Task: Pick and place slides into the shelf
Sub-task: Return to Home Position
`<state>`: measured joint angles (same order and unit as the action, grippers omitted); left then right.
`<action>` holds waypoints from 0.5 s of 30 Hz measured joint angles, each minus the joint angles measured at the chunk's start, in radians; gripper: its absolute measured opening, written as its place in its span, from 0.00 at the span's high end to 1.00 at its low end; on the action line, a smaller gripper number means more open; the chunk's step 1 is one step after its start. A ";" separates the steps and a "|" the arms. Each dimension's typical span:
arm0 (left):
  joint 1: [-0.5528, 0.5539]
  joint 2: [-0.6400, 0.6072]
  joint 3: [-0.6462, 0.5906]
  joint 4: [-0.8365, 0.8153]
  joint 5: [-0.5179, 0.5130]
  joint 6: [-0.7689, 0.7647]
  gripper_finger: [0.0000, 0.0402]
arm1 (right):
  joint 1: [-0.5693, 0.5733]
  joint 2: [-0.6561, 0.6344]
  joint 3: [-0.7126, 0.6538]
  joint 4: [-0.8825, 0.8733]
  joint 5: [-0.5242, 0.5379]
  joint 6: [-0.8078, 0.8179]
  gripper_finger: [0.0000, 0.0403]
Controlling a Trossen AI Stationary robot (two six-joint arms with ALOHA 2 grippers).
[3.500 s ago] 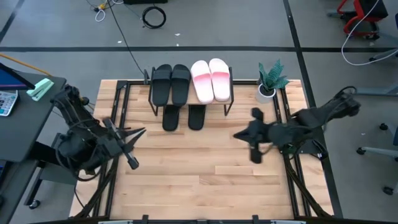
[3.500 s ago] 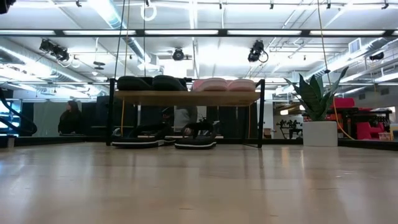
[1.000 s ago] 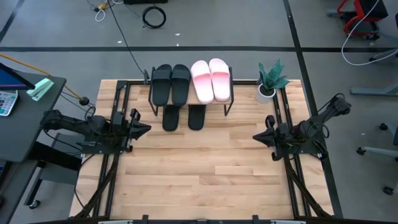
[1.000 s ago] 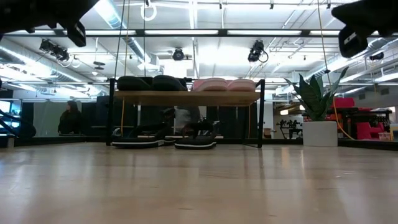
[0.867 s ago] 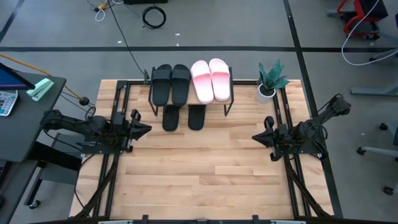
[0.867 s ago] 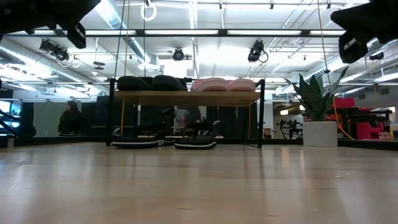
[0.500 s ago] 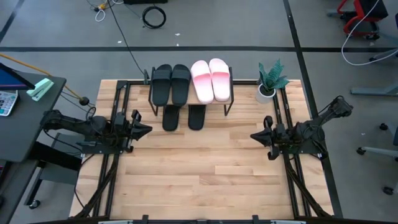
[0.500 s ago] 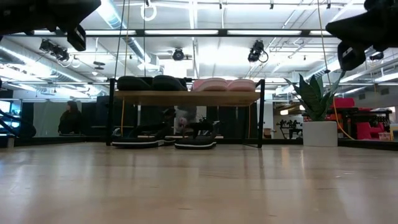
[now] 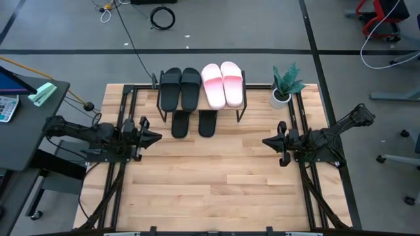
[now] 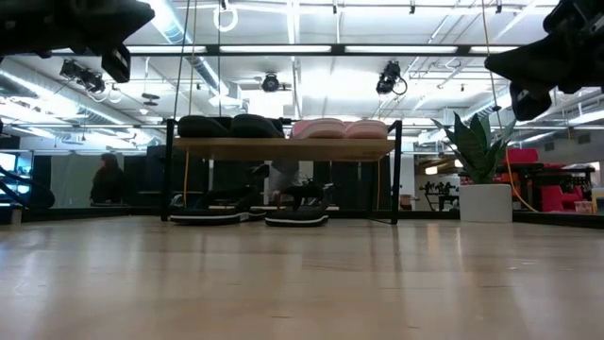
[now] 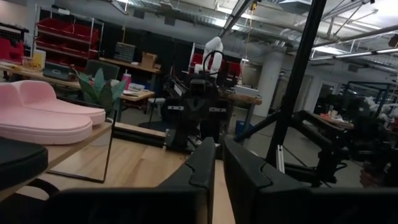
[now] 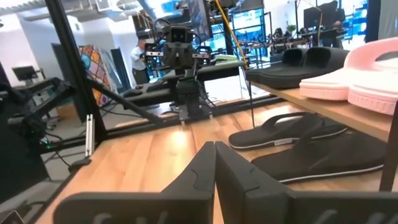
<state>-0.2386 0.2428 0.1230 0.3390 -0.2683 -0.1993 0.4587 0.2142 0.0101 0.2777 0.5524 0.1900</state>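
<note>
The shelf (image 10: 283, 148) stands at the table's far edge. On its plank lie two black slides (image 9: 181, 88) and two pale pink slides (image 9: 222, 84). Two more black slides (image 9: 193, 123) rest on the tabletop under it, their near ends sticking out. My left gripper (image 9: 155, 136) hovers shut at the table's left side, pointing right. My right gripper (image 9: 265, 141) hovers shut at the right side, pointing left. The wrist views show each gripper (image 11: 218, 163) (image 12: 214, 160) empty, above the wood.
A potted plant (image 9: 287, 84) stands at the far right corner, beside the shelf. Black frame rails (image 9: 125, 111) run along the table's left and right edges. Bare wood (image 9: 210, 177) spreads between the arms and toward the near edge. A person (image 10: 106, 179) shows in the room behind.
My right gripper has moved a little toward the table's right and sunk well down, staying shut. The slides and the shelf have not moved.
</note>
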 joint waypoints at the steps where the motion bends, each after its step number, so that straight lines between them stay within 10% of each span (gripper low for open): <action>1: 0.000 0.000 0.000 0.000 -0.004 0.000 0.90 | 0.000 0.000 0.000 0.000 0.000 -0.013 0.96; 15: 0.000 -0.002 -0.104 0.172 -0.101 0.058 0.94 | 0.000 0.000 0.000 -0.001 0.000 -0.096 0.96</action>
<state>-0.2386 0.2405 0.0193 0.5110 -0.3695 -0.1417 0.4591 0.2142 0.0101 0.2771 0.5526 0.0942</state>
